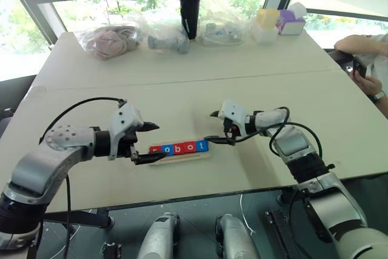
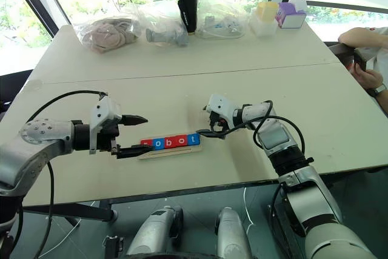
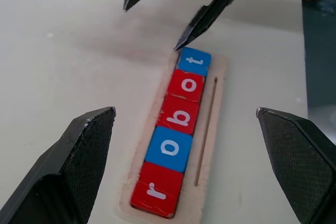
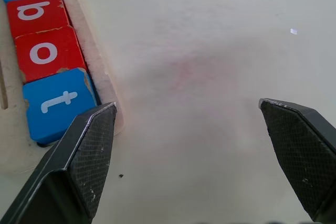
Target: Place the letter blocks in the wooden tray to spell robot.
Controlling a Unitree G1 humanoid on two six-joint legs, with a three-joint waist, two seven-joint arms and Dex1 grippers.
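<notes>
Your left gripper is hanging just over the near end of the tray, and its fingers are standing wide apart with nothing between them. The tray is lying on the table right in front of you. All five blocks are sitting in its slot, side by side and touching, and they are spelling "robot": a red r, a blue o, a red b, a red o and a blue t.

Your right gripper is waiting at the far end of the tray, just beside the blue t. Its fingers are spread wide too, and they are holding nothing. One black finger is sitting very close to the tray's corner.

The word looks finished to me, so the danger now is a bump. If you are pulling either arm away low or sideways, a fingertip could be catching the tray edge and sliding it, or knocking the r or the t out of the slot. Lifting straight up first looks safest.

Farther back, bags, a dark bottle and small boxes are lining the far edge. A person's hand is resting near the right side.
</notes>
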